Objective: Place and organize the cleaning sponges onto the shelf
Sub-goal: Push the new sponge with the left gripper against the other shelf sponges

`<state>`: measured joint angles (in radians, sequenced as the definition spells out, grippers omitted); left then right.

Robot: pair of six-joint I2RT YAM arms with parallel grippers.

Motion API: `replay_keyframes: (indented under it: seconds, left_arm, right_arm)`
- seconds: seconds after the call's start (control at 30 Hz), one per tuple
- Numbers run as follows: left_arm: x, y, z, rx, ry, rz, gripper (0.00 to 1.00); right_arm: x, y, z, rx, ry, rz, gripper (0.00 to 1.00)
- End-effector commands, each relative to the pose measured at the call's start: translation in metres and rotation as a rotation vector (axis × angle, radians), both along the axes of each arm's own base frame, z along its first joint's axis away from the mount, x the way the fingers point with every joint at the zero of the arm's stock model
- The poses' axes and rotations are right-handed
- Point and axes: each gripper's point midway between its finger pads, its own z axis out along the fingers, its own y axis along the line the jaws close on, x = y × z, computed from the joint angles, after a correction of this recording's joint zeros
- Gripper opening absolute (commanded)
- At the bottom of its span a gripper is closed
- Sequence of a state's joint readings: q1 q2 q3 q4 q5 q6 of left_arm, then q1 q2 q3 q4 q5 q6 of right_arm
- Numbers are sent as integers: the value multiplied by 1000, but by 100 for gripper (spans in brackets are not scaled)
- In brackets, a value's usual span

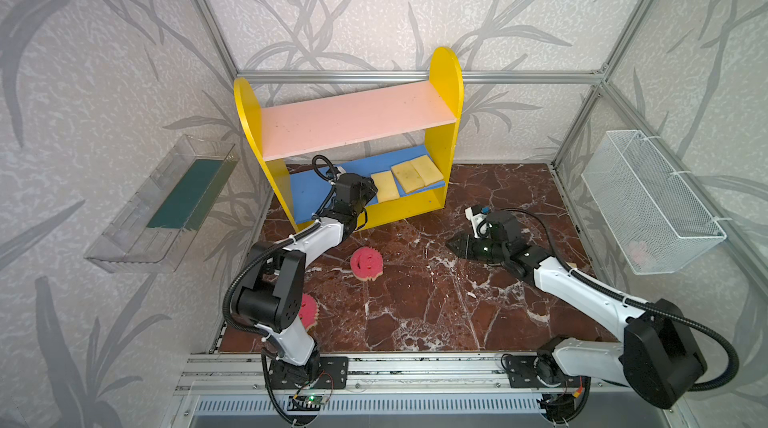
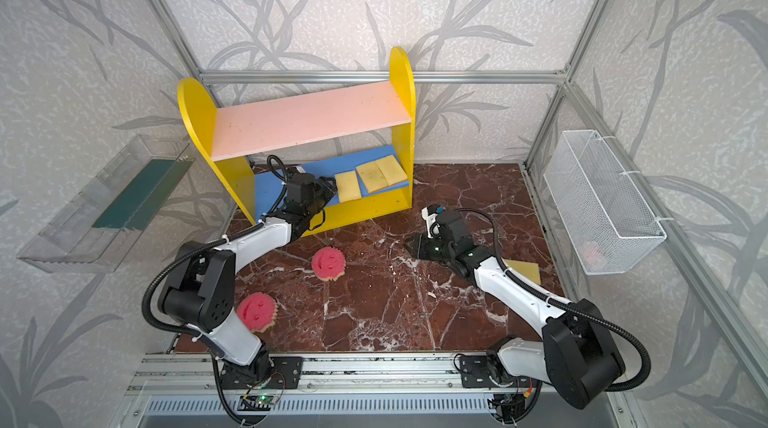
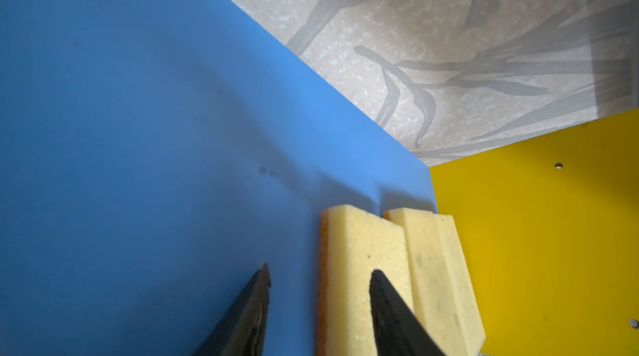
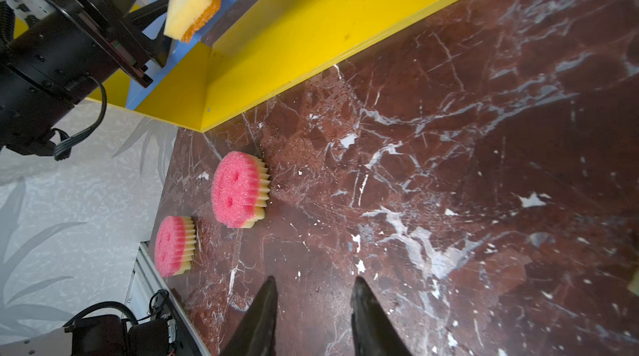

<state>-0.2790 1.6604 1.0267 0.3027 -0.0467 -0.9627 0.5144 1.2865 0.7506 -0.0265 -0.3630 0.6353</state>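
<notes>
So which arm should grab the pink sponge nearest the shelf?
Probably right: the right gripper is open, empty and faces that pink sponge; the left gripper is inside the shelf.

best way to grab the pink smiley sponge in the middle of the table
Grip the pink smiley sponge across its ribbed yellow rim, coming straight down from above. It lies flat, pink face up, alone on the marble table, so jaws can straddle its width. The right gripper, open and empty, seems best placed.
</notes>
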Motion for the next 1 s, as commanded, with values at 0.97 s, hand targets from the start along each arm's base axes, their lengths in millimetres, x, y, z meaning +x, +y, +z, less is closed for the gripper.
replay_keyframes:
  seconds: [0.97]
  left_arm:
    - [-38, -32, -8, -1, 10, -181, 32]
  right_arm:
    - [39, 72, 19, 43, 3, 76, 14]
